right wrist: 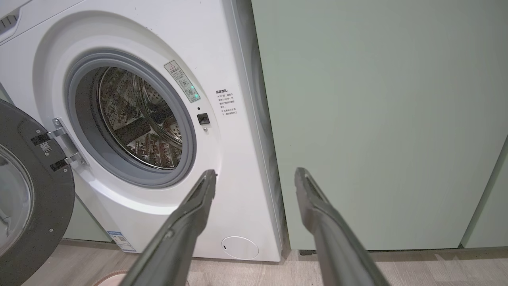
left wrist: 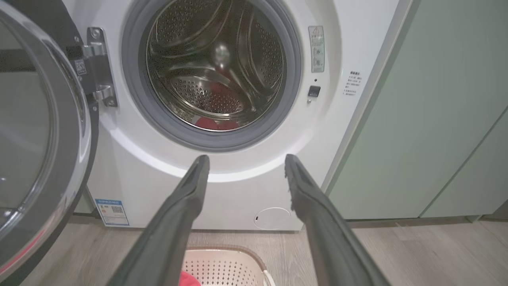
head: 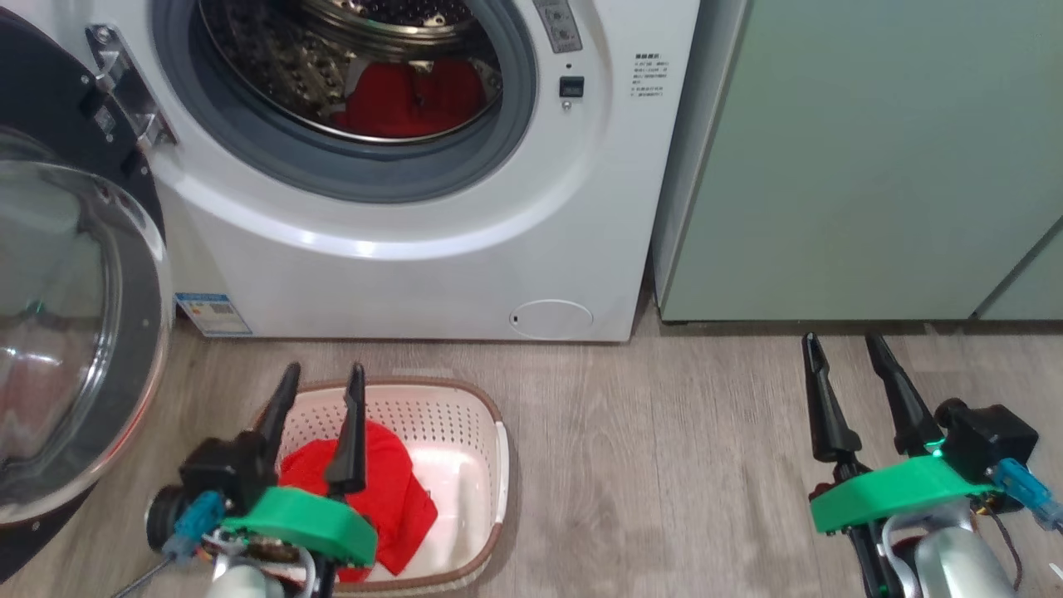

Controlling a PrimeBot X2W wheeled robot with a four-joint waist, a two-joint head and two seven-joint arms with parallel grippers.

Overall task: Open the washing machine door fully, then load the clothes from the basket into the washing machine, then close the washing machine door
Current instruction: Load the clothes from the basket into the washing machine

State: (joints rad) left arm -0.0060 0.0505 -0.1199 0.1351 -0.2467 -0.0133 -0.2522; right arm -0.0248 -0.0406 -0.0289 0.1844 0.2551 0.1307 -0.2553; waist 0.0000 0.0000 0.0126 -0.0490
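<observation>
While its fingers stand apart and empty, the left gripper [head: 325, 367] hangs just above the bright red soft garment [head: 390, 490] inside the cream perforated plastic basket [head: 501, 440]; the right gripper [head: 841, 340], fingers also apart, is well off to the side, so the left arm is nearer.

Grey wood-look plank floor [head: 664, 465], pale green cabinets [head: 872, 158], even indoor light

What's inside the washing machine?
At the bottom of the steel drum lie red clothes. The grey gasket covers their lower edge, so how many pieces there are cannot be told.
</observation>
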